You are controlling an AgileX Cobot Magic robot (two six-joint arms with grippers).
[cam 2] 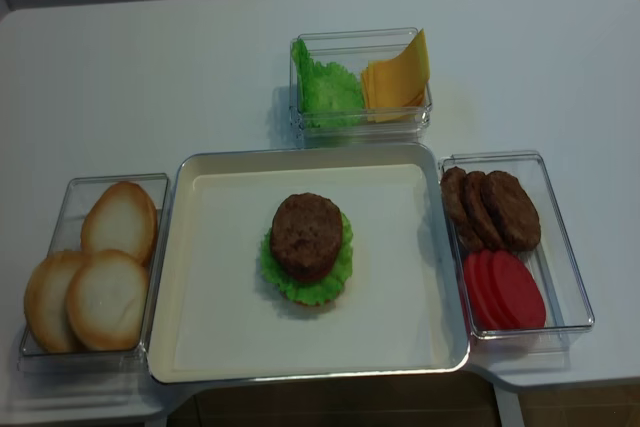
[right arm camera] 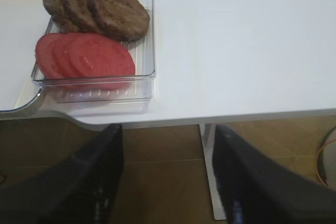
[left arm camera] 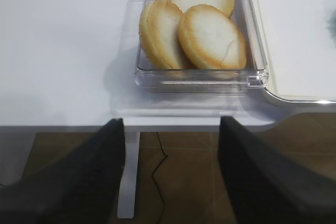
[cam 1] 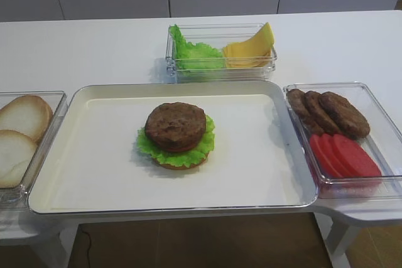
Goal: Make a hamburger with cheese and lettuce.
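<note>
Your right end effector [right arm camera: 168, 182] and left end effector [left arm camera: 170, 177] hang with fingers apart, empty, off the bench's [cam 1: 94, 48] near edge. The hamburger [cam 1: 176, 135] lies flat mid-tray [cam 1: 264, 180], patty uppermost. Cheese [cam 1: 251, 48] leans corner-up beside lettuce [cam 1: 195, 54] in the far bin.

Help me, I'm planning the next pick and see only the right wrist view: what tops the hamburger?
Observer: The hamburger sits on the tray, topped by a brown patty, with no cheese on it.
Operator: Where is the cheese?
Observer: The cheese leans in the clear bin behind the tray, right of the lettuce.
Operator: Is the left pincer busy?
Observer: The left pincer is open and empty, near the bun halves.
</note>
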